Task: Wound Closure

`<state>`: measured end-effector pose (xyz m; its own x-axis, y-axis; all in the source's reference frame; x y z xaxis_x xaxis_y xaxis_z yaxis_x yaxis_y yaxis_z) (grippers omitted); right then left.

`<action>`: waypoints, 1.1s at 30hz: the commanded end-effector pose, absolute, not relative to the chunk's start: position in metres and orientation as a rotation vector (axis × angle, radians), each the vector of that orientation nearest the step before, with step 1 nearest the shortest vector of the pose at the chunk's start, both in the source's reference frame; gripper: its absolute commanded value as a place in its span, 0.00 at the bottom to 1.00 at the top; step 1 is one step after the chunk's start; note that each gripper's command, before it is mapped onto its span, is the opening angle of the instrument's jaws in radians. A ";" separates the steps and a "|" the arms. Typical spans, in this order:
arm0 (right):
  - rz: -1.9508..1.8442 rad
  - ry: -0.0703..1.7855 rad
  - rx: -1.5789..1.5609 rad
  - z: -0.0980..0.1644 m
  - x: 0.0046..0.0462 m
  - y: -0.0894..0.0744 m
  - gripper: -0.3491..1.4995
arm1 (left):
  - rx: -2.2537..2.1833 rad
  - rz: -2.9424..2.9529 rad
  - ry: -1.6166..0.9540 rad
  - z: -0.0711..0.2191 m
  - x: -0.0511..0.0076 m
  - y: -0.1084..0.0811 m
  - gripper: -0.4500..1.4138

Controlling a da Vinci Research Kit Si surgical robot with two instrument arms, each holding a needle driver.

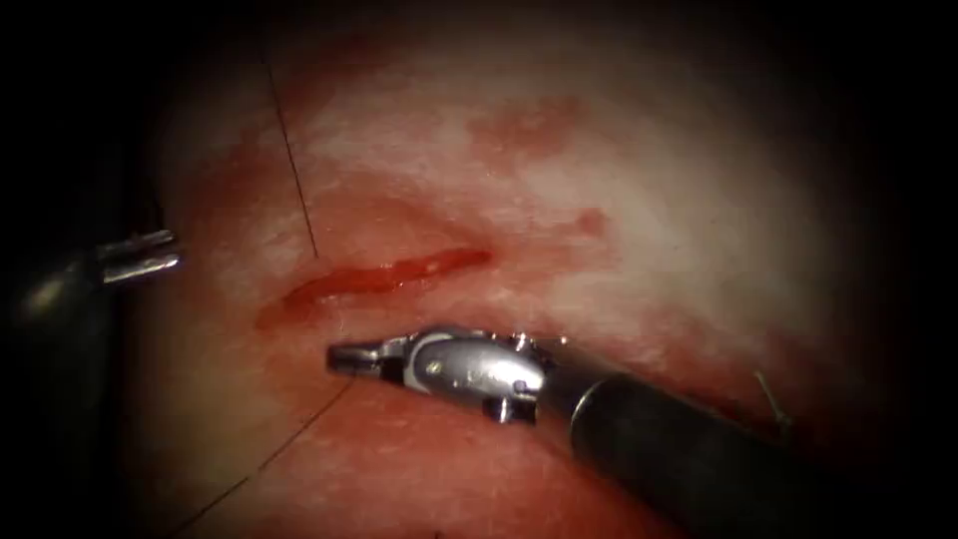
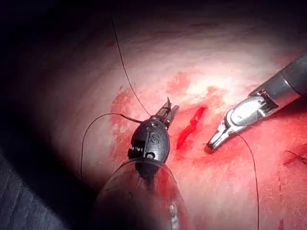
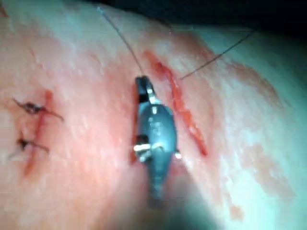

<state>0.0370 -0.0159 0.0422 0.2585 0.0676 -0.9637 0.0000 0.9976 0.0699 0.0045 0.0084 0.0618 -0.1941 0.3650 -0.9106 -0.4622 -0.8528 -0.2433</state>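
**Wound closure – thread in R tool**

- R tool [image 1: 344, 356]: nearest, at 6 o'clock of cut [image 1: 384, 276]; jaws closed on thread [image 1: 264, 461].
- L tool [image 1: 165, 252]: at 9 o'clock; jaw state can't tell.
- Thread also runs toward 12 across tissue [image 1: 649, 200].
- Needle: can't tell where.

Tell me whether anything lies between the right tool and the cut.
Nothing visible does. In the endoscope view the right tool, shut on the thread, sits just below the left end of the cut, with bare tissue between them. The thread it holds trails away from the cut.
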 end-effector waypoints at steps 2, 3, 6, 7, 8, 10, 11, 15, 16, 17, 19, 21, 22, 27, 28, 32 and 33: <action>0.025 1.318 0.069 0.041 0.0368 -0.018 0.00 | -1.553 2.081 0.113 0.062 0.0040 0.009 0.00; 0.018 1.323 0.072 0.040 0.0366 -0.018 0.00 | -1.553 2.081 0.113 0.062 0.0040 0.009 0.00; -0.014 1.334 0.078 0.037 0.0361 -0.021 0.00 | -1.553 2.081 0.114 0.062 0.0040 0.009 0.00; -0.023 1.334 0.083 0.037 0.0360 -0.022 0.00 | -1.553 2.081 0.114 0.062 0.0040 0.009 0.00; -0.037 1.330 0.091 0.036 0.0359 -0.023 0.00 | -1.553 2.081 0.114 0.062 0.0040 0.009 0.00; -0.046 1.329 0.096 0.036 0.0359 -0.024 0.00 | -1.553 2.081 0.114 0.062 0.0039 0.009 0.00; -0.066 1.336 0.109 0.034 0.0359 -0.026 0.00 | -1.553 2.081 0.114 0.062 0.0039 0.009 0.00; -0.084 1.348 0.115 0.032 0.0357 -0.027 0.00 | -1.553 2.081 0.114 0.062 0.0039 0.009 0.00; -0.087 1.351 0.118 0.031 0.0356 -0.028 0.00 | -1.553 2.081 0.114 0.062 0.0039 0.009 0.00; -0.089 1.353 0.119 0.031 0.0355 -0.028 0.00 | -1.553 2.081 0.114 0.062 0.0039 0.009 0.00; -0.090 1.354 0.122 0.031 0.0354 -0.028 0.00 | -1.556 2.081 0.113 0.062 0.0039 0.009 0.00; -0.036 1.359 0.073 0.031 0.0351 -0.027 0.47 | -1.556 2.081 0.113 0.062 0.0039 0.009 0.00; -0.009 1.357 0.049 0.031 0.0349 -0.026 0.64 | -1.556 2.081 0.113 0.062 0.0039 0.009 0.00; 0.080 1.330 0.001 0.033 0.0343 -0.023 0.85 | -1.555 2.081 0.113 0.062 0.0039 0.008 0.00; 0.080 1.330 0.001 0.033 0.0343 -0.023 0.85 | -1.555 2.081 0.113 0.062 0.0039 0.008 0.00; 0.129 1.302 -0.026 0.037 0.0342 -0.019 0.87 | -1.555 2.081 0.113 0.062 0.0039 0.008 0.00; 0.131 1.300 -0.027 0.038 0.0343 -0.018 0.87 | -1.555 2.081 0.113 0.062 0.0039 0.008 0.00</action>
<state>0.0336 -0.0187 0.0372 0.2658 0.0861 -0.9602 -0.1166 0.9916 0.0567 0.0044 0.0084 0.0618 -0.1933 0.3646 -0.9109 -0.4618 -0.8529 -0.2434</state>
